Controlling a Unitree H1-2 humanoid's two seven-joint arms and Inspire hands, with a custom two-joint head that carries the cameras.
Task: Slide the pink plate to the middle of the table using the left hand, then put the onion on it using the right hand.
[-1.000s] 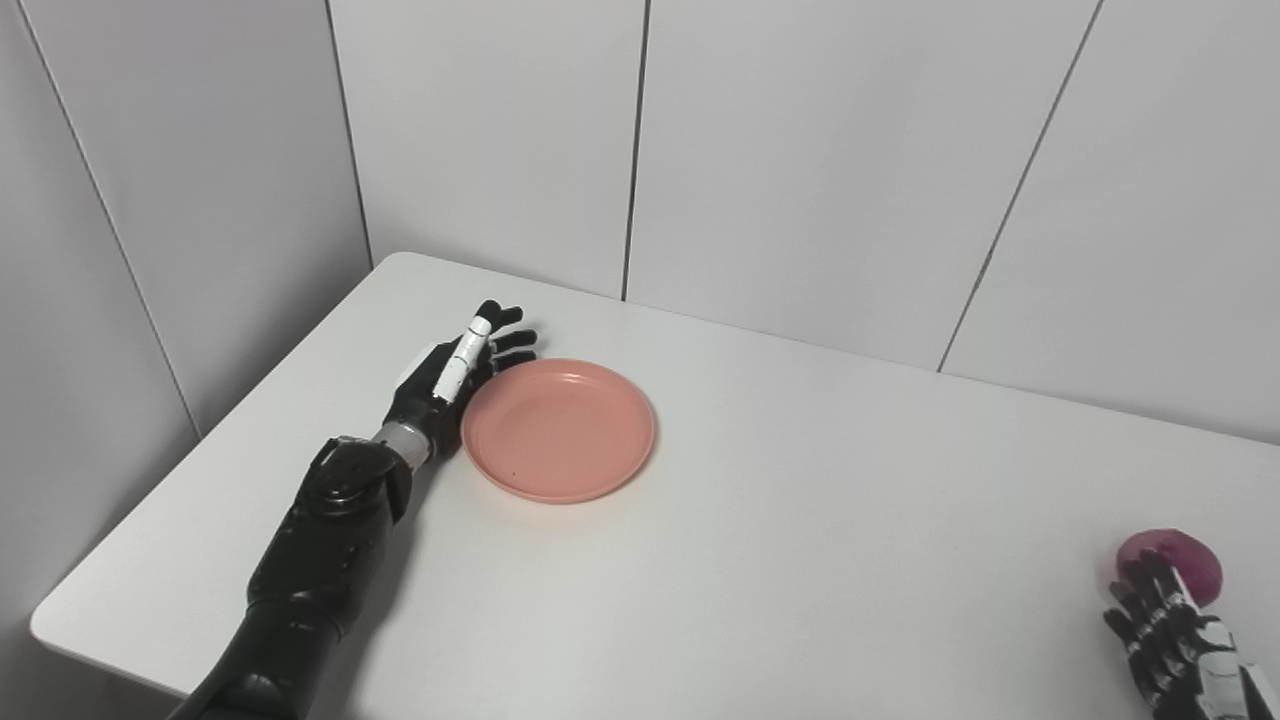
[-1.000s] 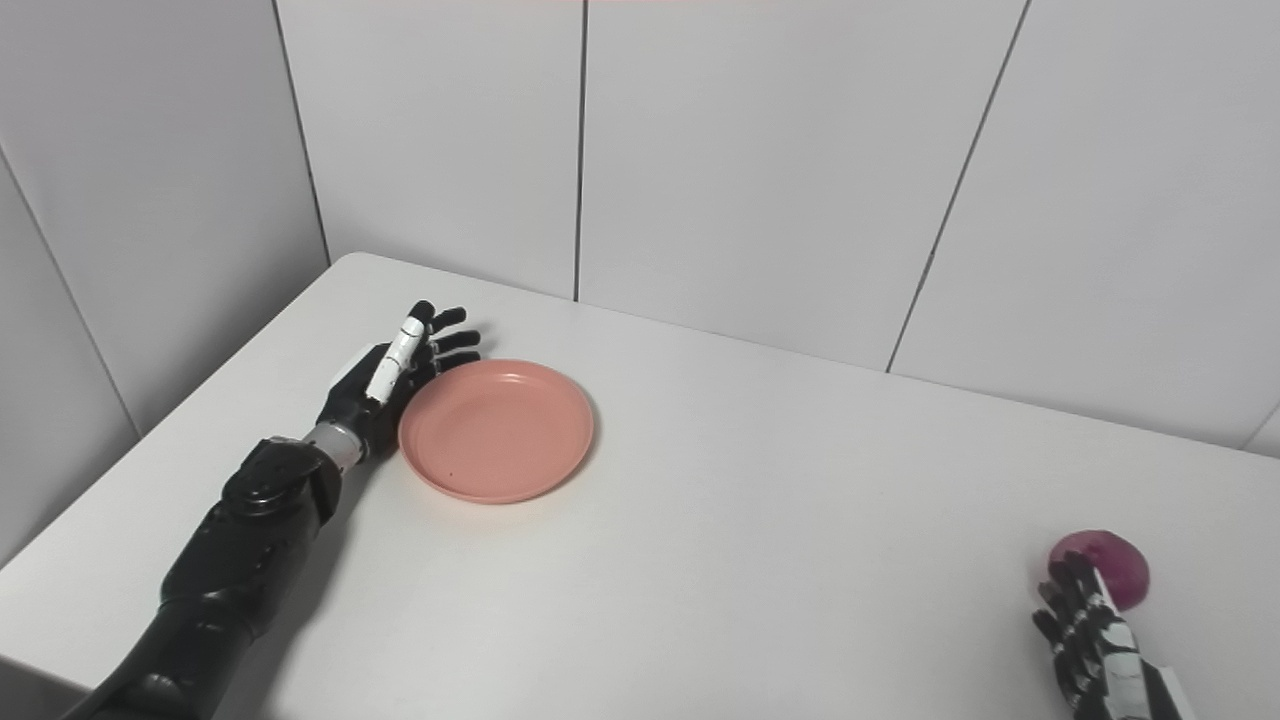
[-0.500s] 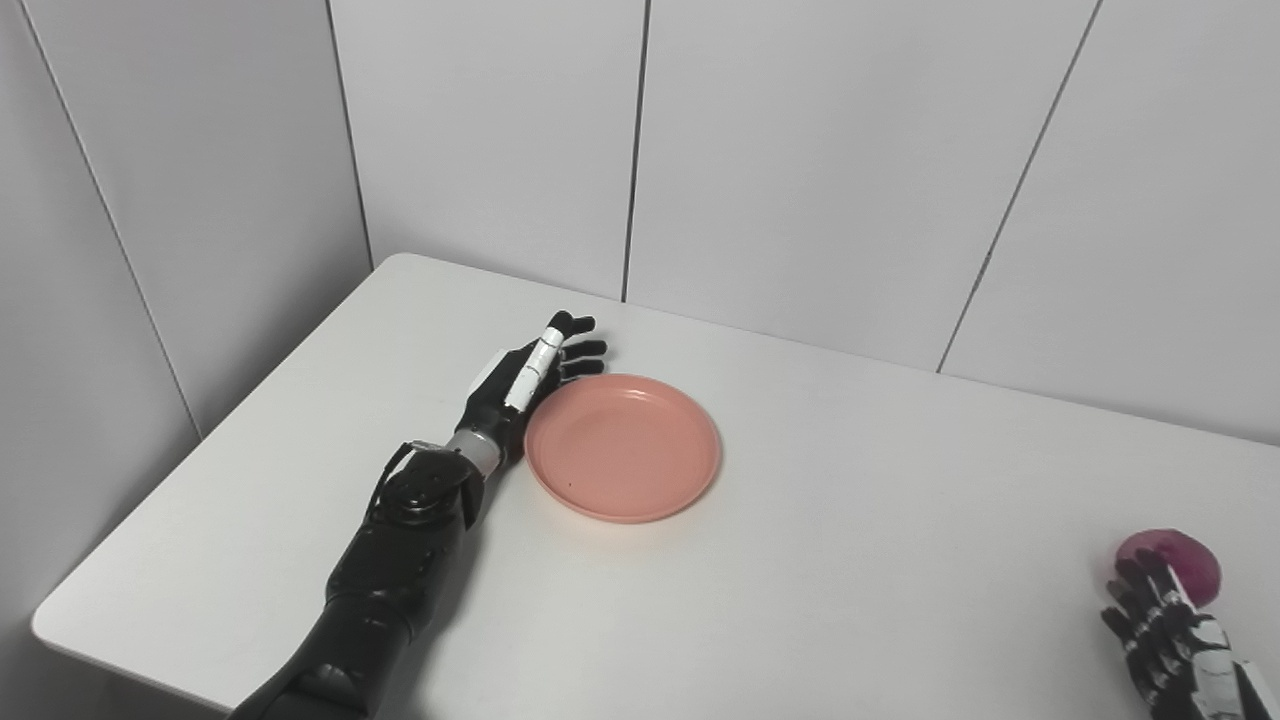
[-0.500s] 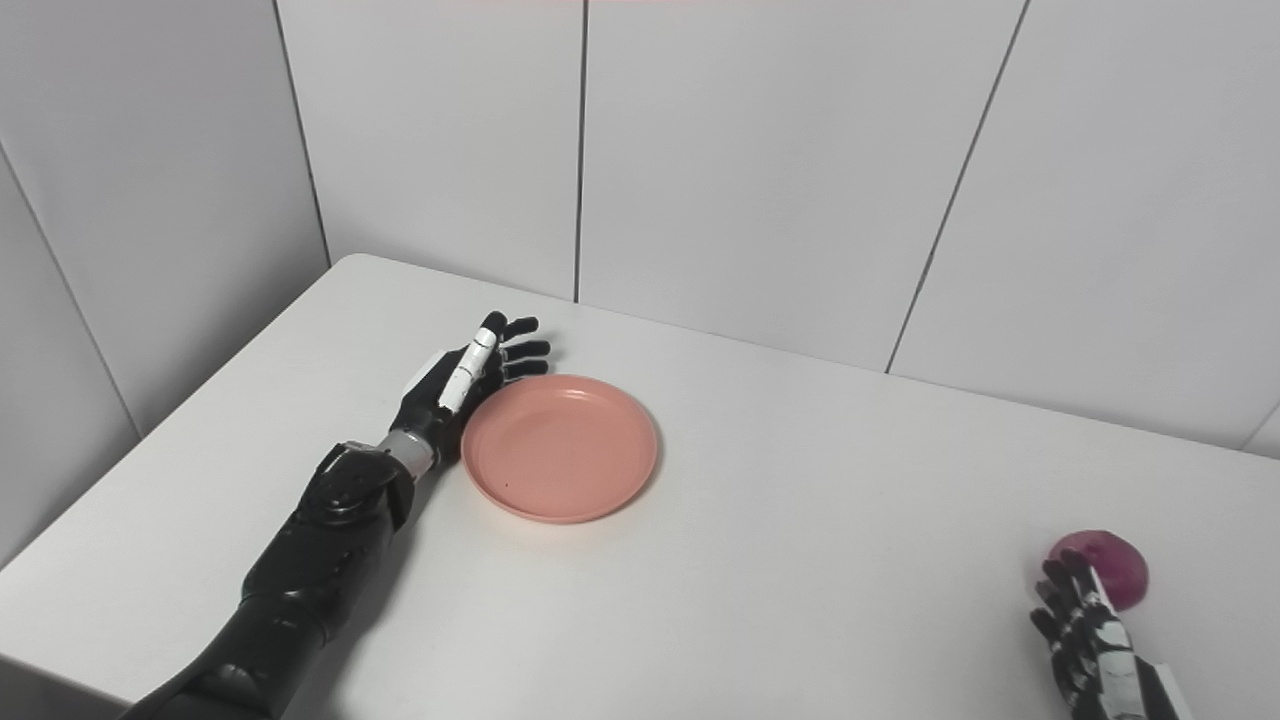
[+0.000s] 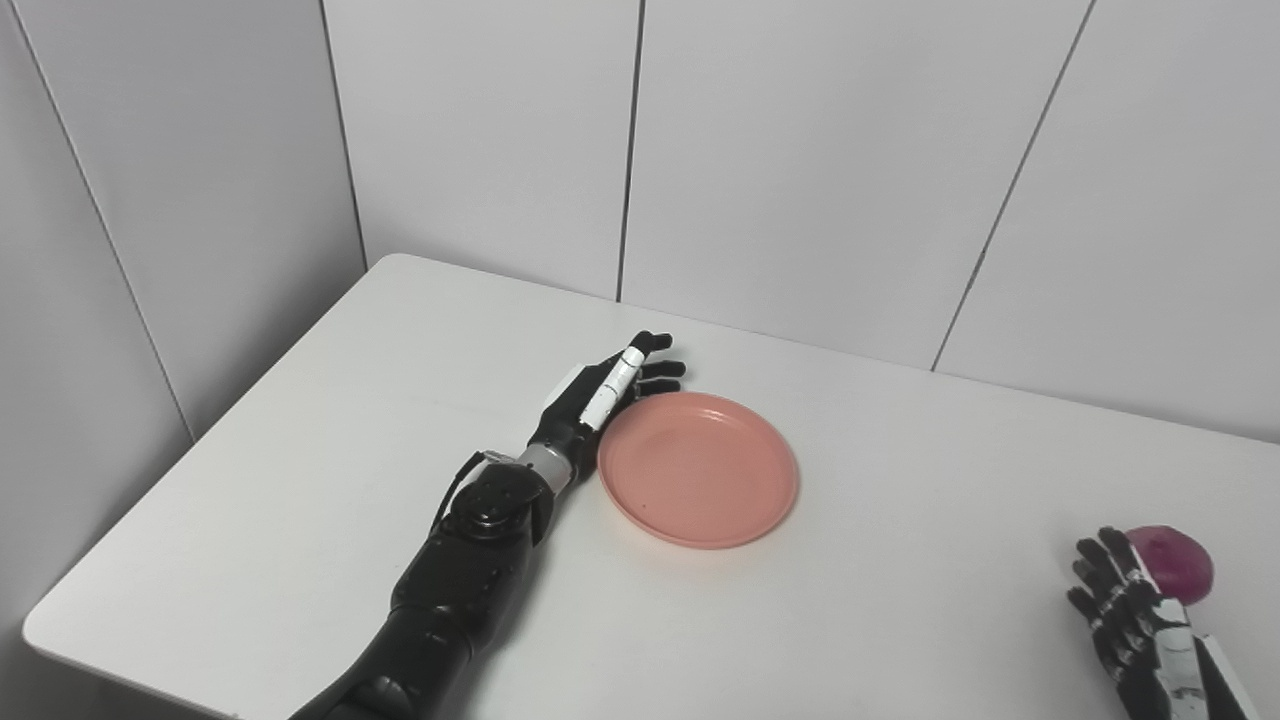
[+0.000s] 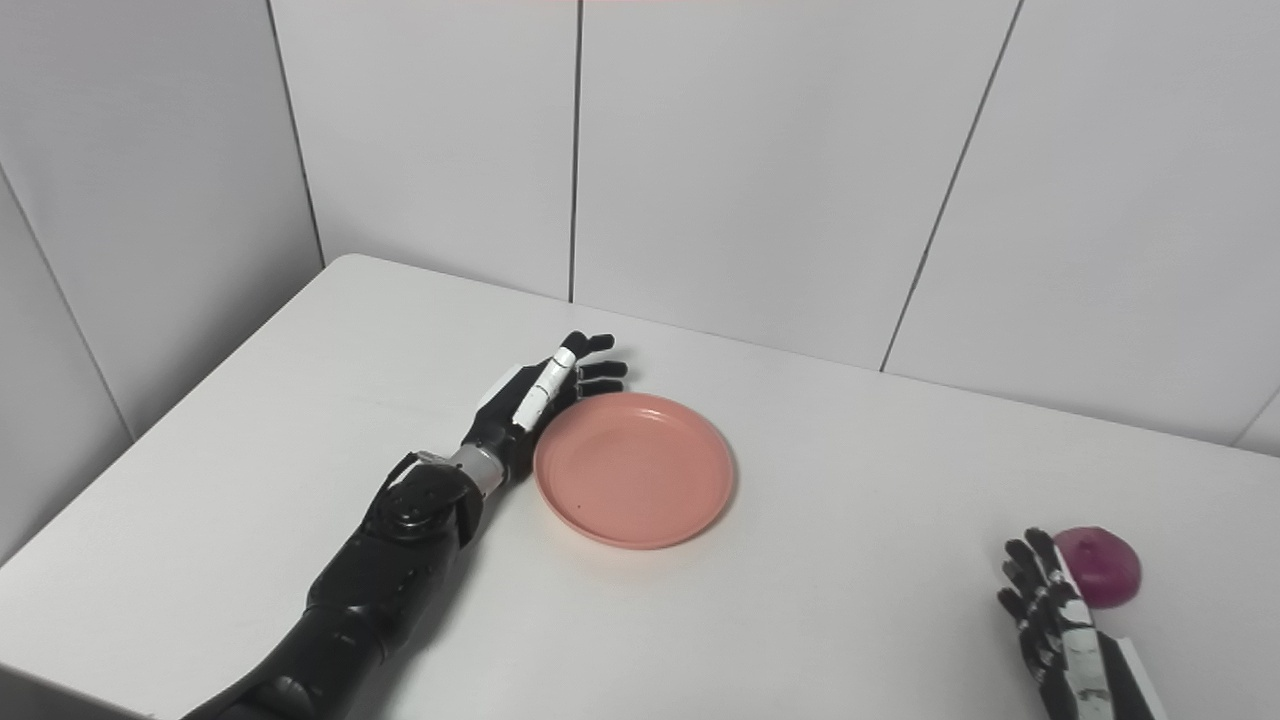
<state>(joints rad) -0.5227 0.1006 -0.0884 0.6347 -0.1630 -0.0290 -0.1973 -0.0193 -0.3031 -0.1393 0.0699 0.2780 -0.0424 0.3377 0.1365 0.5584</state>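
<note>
Plate first: your pink plate lies flat and face up near the middle of the table, nearer the far edge than the near one, with nothing in it; being round, it has no long axis. Your left hand presses edge-on against its left rim, fingers straight and slightly spread, holding nothing. By the right edge, your onion sits just beside your right hand, fingers spread, empty.

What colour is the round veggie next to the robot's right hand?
The onion is purple-red, a dark magenta. It shows best in the right eye view, beside the right hand.
</note>
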